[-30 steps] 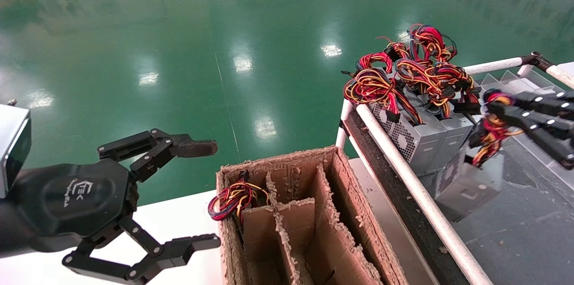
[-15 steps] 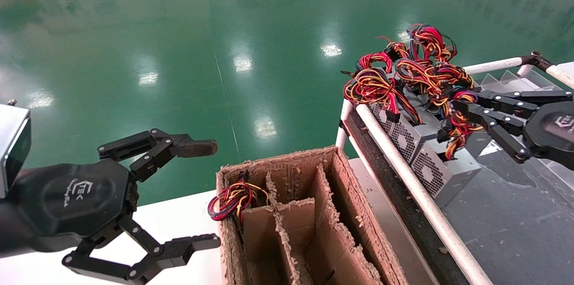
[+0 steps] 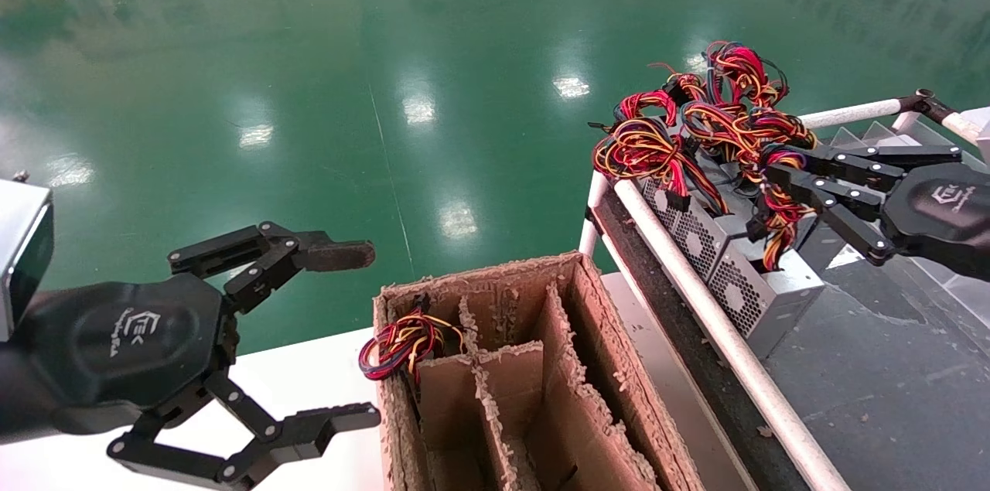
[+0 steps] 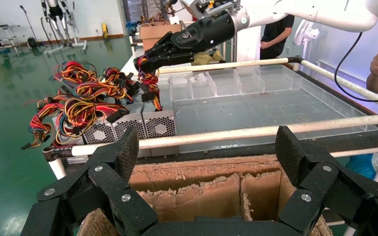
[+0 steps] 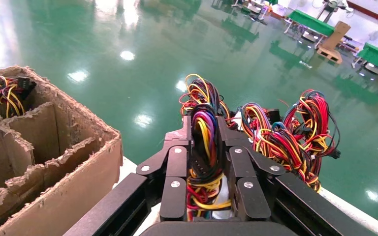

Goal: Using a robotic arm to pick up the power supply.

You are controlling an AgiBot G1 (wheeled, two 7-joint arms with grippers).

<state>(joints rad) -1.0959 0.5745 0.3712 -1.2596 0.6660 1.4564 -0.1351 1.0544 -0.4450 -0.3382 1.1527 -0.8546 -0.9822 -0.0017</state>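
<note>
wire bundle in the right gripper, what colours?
Red, yellow, orange and purple wire bundle, pinched by the right gripper; clearest in the right wrist view.

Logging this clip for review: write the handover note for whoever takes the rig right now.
Right gripper: shut on the wire bundle of the power supply, over the rack.
Left gripper: open, idle beside the cardboard box.
Power supply: nearest of the row behind the white rail; whether it hangs clear is unclear.
Done: wires gripped.
Left: let go of the wires and back away.
</note>
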